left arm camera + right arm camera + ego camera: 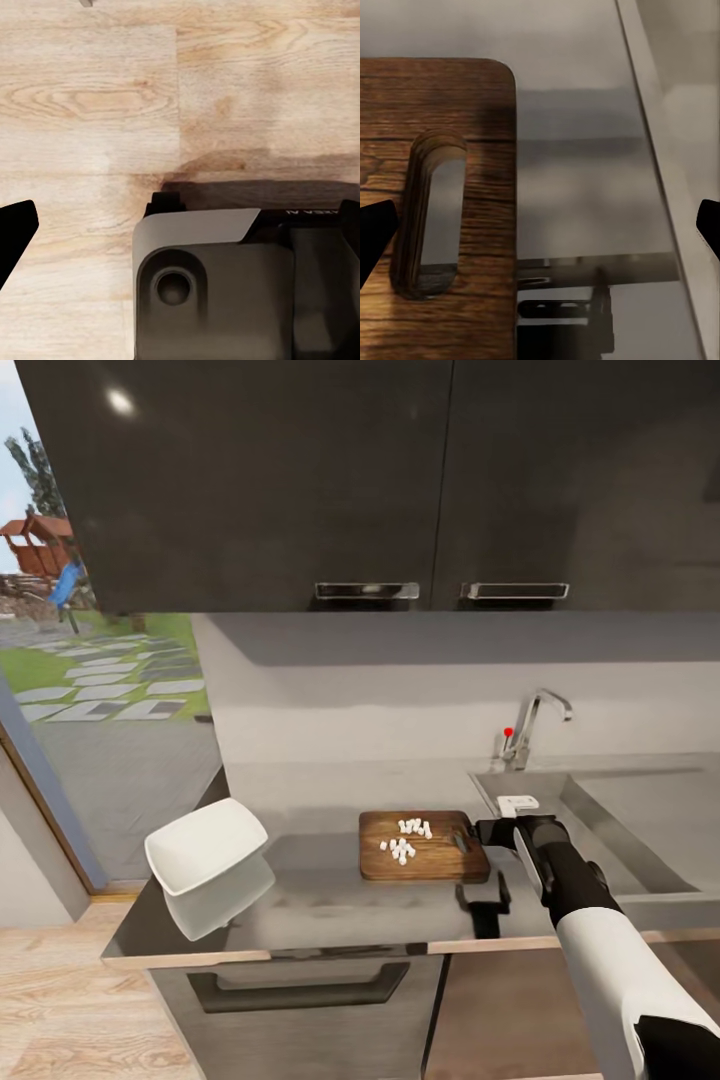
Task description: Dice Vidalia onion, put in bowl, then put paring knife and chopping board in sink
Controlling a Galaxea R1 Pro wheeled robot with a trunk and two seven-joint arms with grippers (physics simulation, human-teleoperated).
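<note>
The right pincer [497, 830] hovers at the right end of the chopping board [423, 847], just above the tabletop [330, 910], with its arm [600, 940] reaching in from the lower right. In the right wrist view its two dark fingertips [375, 232] stand far apart at the frame edges, so the pincer is spread and grips nothing; between them lie the board's rounded corner and its slotted handle hole [431, 217]. The diced Vidalia onion [407, 838] sits as small white pieces in two loose clusters on the middle of the board. The slim dark shape near the board's right end, just beside the pincer, is the handle hole. The sink [620, 820] lies to the right of the board, with its chrome tap [535, 725] and red knob behind. The white bowl [205, 845] rests tilted on the tabletop's left end, well apart from the board. The left pincer [15, 232] shows two dark fingertips far apart over the wooden floor [90, 97]; it is open.
</note>
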